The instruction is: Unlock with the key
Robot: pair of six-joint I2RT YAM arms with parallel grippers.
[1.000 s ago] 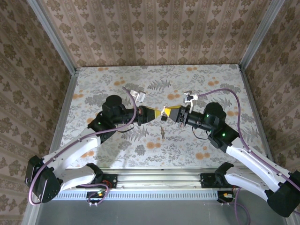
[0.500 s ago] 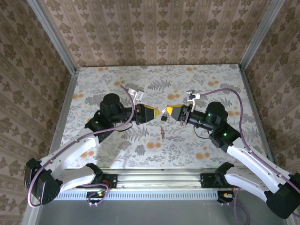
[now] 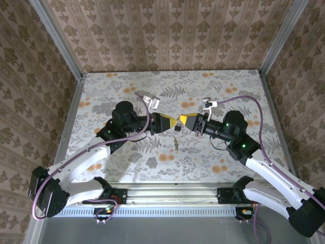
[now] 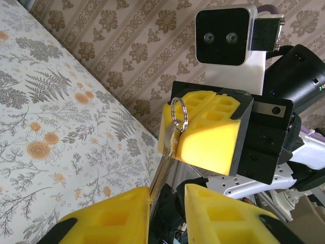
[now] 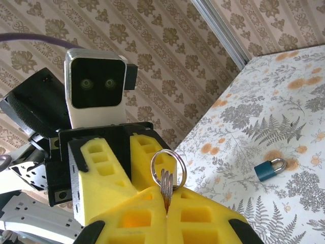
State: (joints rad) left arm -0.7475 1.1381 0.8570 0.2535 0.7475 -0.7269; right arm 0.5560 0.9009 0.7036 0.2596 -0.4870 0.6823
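Observation:
My right gripper (image 5: 166, 197) is shut on a bunch of keys, and their steel ring (image 5: 168, 168) stands up out of the closed yellow fingertips. In the left wrist view the same ring (image 4: 177, 109) sits at the tip of the right gripper's fingers (image 4: 208, 133). One key blade (image 4: 160, 173) hangs down from it and lies against the inner face of one left finger. My left gripper (image 4: 167, 197) is open, with a narrow gap between its jaws. The two grippers meet tip to tip above the table's middle (image 3: 176, 122). A small blue padlock (image 5: 269, 169) lies on the floral table (image 5: 299, 91), below the grippers (image 3: 177, 128).
Patterned walls enclose the table on three sides, with metal corner posts (image 3: 56, 38). Purple cables (image 3: 254, 104) loop over both arms. The left arm's wrist camera (image 5: 95, 86) faces the right wrist camera at close range.
The left gripper's jaws have parted from shut. It drew back a little to the left, then came in again to the right gripper's tips. The right arm has held still.

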